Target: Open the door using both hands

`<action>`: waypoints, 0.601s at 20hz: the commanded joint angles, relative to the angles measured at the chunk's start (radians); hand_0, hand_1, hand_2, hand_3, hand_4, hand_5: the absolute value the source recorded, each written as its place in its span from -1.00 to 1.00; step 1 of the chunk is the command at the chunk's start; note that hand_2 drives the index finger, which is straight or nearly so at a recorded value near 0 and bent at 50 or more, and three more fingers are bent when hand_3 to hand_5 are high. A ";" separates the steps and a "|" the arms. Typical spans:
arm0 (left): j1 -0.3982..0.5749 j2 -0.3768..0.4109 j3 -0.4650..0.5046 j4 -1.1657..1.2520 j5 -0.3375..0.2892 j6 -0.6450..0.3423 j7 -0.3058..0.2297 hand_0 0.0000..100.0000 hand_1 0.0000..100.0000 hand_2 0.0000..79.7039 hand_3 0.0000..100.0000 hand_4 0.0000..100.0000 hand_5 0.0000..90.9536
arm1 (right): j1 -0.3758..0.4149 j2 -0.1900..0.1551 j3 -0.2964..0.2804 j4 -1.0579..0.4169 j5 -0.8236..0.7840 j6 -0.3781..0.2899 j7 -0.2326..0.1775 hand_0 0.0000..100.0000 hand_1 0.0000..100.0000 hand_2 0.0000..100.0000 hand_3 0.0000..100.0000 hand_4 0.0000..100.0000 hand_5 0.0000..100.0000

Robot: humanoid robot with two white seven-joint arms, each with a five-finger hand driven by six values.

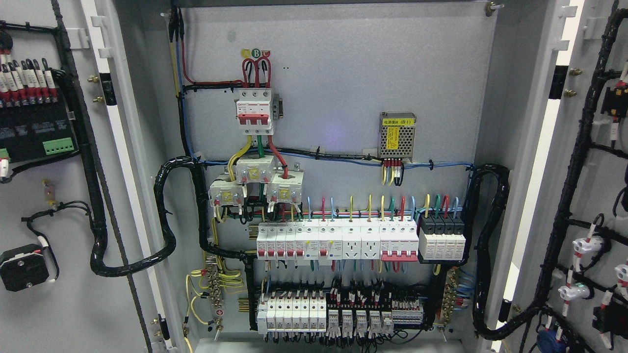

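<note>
Since both cabinet doors, left door (73, 196) and right door (579, 196), already stood swung wide off the backplate (343, 98), neither of my hands showed; grip state unknowable, nearer arm undeterminable.

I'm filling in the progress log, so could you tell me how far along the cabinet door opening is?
It looks essentially done. The left door and right door both stand swung wide, showing their inner wiring, and the back panel with its row of circuit breakers is fully exposed. Nothing is in hand: neither robot hand is in view. Nothing obvious remains, unless the doors should open further.
</note>
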 commanded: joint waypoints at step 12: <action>-0.001 -0.032 0.006 0.020 0.002 -0.001 -0.005 -1.00 -1.00 -1.00 -1.00 -0.94 -1.00 | -0.003 0.029 -0.010 0.002 0.003 -0.001 0.002 -1.00 -1.00 -1.00 -1.00 -1.00 -1.00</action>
